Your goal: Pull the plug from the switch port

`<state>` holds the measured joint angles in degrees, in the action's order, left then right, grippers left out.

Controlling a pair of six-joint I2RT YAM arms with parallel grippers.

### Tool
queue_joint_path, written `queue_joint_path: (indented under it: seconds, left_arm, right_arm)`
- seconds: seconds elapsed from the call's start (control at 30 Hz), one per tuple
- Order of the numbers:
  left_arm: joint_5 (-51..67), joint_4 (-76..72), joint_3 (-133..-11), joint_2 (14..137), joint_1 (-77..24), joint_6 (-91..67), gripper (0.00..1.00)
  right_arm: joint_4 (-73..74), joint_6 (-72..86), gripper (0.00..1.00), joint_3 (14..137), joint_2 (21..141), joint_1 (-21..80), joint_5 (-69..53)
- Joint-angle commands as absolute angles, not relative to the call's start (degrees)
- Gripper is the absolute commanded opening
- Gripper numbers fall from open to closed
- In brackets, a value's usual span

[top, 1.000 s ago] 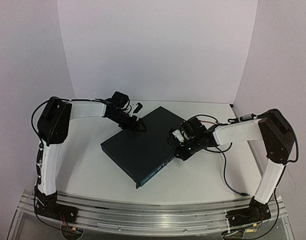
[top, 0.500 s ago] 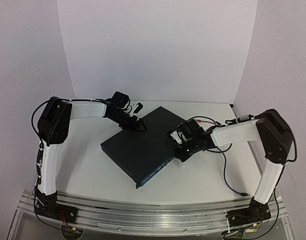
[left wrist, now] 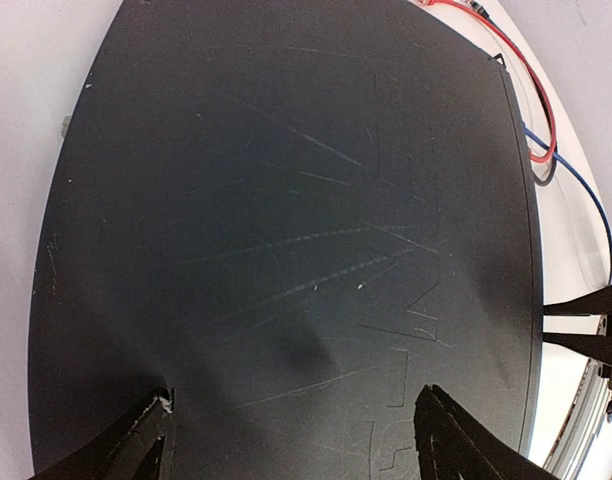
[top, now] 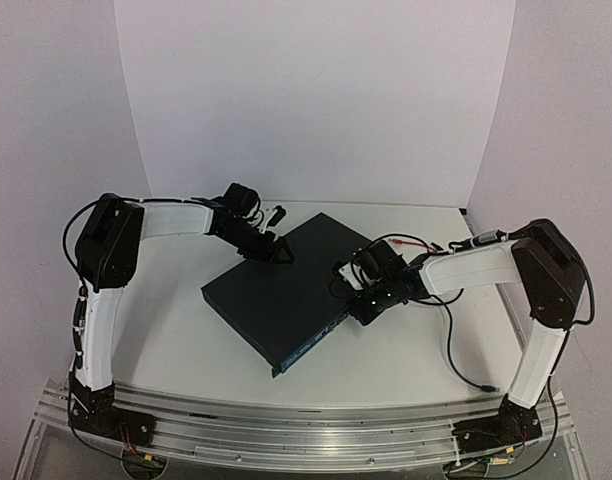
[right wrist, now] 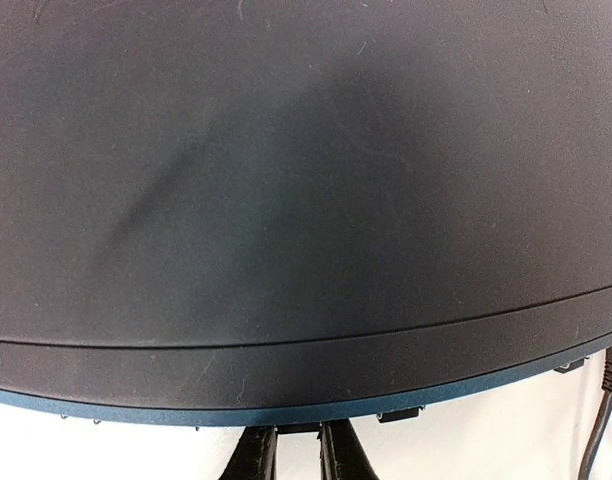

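While the switch (top: 281,300) lies flat and skewed mid-table (top: 176,330), the left gripper (left wrist: 294,400) is spread wide over its top and the right gripper (right wrist: 298,445) is pinched nearly together at its thin edge, can't tell on what.

Robot lab: white backdrop (top: 316,100), aluminium mounting rail (top: 306,425).

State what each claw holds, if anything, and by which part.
Left claw: open over the switch, holding nothing. Right claw: nearly closed at the switch's port edge; any hold cannot be told.
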<state>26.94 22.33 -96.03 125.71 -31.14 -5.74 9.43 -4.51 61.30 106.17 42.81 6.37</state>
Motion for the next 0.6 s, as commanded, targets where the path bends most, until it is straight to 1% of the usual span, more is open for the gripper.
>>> queue_joint_path:
  seconds: [0.0,0.17,0.27,0.37,0.47,0.57]
  left_arm:
    - [26.3,26.2,-97.2,128.2,-31.6,-5.0,0.82]
    - [25.4,26.5,-97.1,128.5,-31.6,-5.2,0.82]
    - [24.6,26.8,-97.0,128.9,-31.6,-5.3,0.81]
    - [23.9,26.9,-96.7,129.2,-31.6,-5.6,0.80]
    - [23.3,27.2,-96.9,130.1,-31.6,-6.1,0.80]
    - [23.1,28.1,-97.6,131.2,-31.6,-6.4,0.80]
  right_arm:
    - [5.2,-5.1,0.09,62.5,103.8,43.2,7.8]
    - [5.2,-5.8,0.06,62.1,103.6,43.6,8.7]
    - [3.0,-5.8,0.04,59.9,102.9,43.6,9.5]
    - [-4.1,-4.5,0.04,55.0,102.2,43.7,11.0]
    - [-14.4,-2.8,0.05,49.1,102.0,43.6,10.6]
    - [-19.2,-1.0,0.05,46.0,102.0,43.6,9.2]
